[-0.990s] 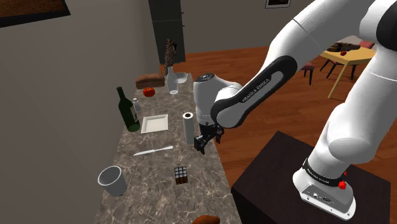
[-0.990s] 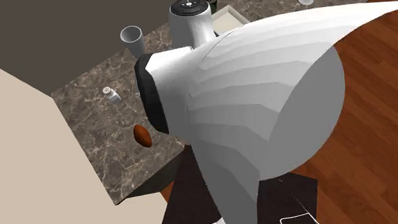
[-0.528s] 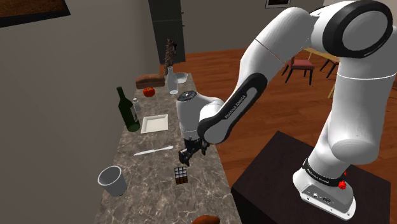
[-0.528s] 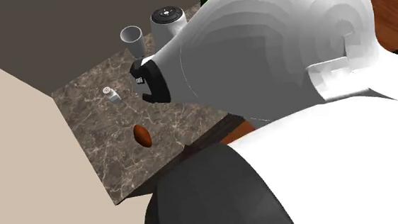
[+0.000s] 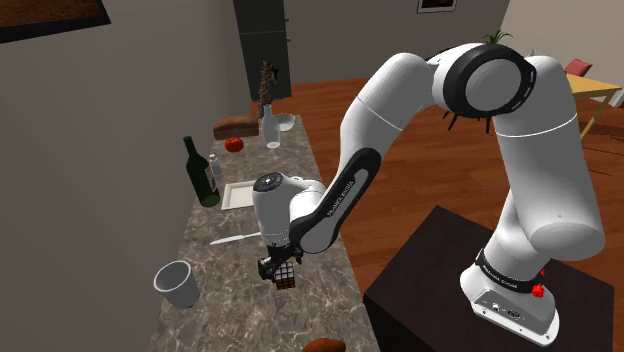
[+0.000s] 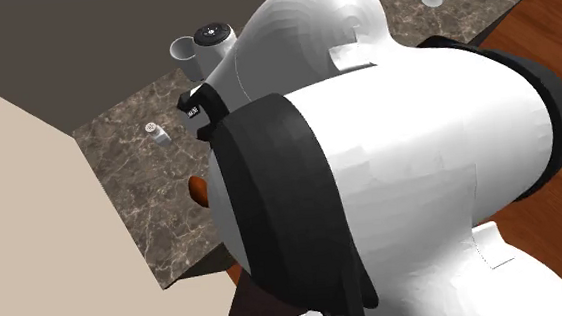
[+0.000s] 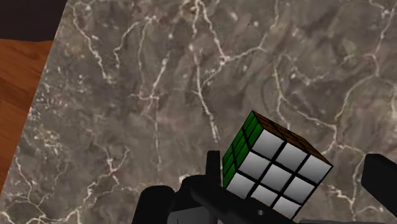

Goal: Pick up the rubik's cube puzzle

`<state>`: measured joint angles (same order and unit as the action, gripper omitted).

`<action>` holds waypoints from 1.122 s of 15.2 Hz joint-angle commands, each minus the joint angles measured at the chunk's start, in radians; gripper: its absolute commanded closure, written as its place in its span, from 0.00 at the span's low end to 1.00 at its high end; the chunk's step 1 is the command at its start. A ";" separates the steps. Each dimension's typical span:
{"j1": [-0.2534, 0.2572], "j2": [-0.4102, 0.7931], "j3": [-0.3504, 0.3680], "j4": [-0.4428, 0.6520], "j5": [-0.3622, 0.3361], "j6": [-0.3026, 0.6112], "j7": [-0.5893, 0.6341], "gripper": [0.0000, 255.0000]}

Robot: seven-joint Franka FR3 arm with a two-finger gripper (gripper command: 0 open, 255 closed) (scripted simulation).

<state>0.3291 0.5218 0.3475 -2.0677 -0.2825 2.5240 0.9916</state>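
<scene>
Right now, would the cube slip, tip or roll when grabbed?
Likely rigid: the cube has flat faces that suit a pinch. It sits flat on the counter, so rolling is unlikely. It lies skewed to the open gripper, so it may twist on closing.

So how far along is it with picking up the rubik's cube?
Approach looks done: the hand is low over the marbled counter, its open fingers either side of the rubik's cube. In hand: lining up the grasp; the fingers don't clasp it. Left: shut on the cube and lift it off the counter.
</scene>
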 commanded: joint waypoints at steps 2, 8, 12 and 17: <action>0.016 0.042 -0.016 0.019 -0.019 0.023 0.014 0.00; 0.033 0.096 -0.039 0.032 -0.043 0.063 0.030 0.00; 0.033 0.095 -0.039 0.032 -0.043 0.063 0.030 1.00; 0.033 0.095 -0.039 0.032 -0.042 0.062 0.030 1.00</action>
<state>0.3616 0.6162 0.3089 -2.0351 -0.3250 2.5863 1.0211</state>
